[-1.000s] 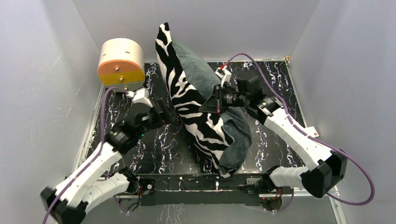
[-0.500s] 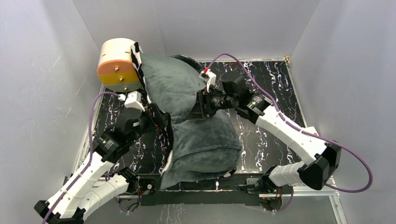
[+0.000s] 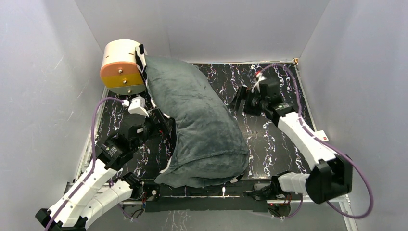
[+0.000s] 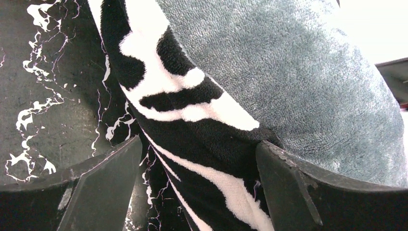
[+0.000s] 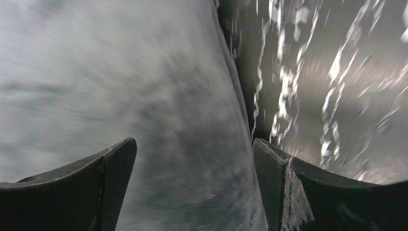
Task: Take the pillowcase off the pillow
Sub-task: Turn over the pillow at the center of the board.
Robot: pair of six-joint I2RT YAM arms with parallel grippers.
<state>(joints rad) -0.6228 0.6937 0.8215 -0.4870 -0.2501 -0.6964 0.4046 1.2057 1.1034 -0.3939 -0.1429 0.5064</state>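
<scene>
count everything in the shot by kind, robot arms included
pillowcase, stuffed full, grey-green face up, filling hidden: 1
cream-and-orange cylinder: 1
robot arms: 2, the left arm and the right arm
total: 4

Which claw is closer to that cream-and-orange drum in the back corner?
Left. The left claw sits just in front of the drum, at the striped edge of the pillowcase. The right claw is across the table, on the pillowcase's other side.
</scene>
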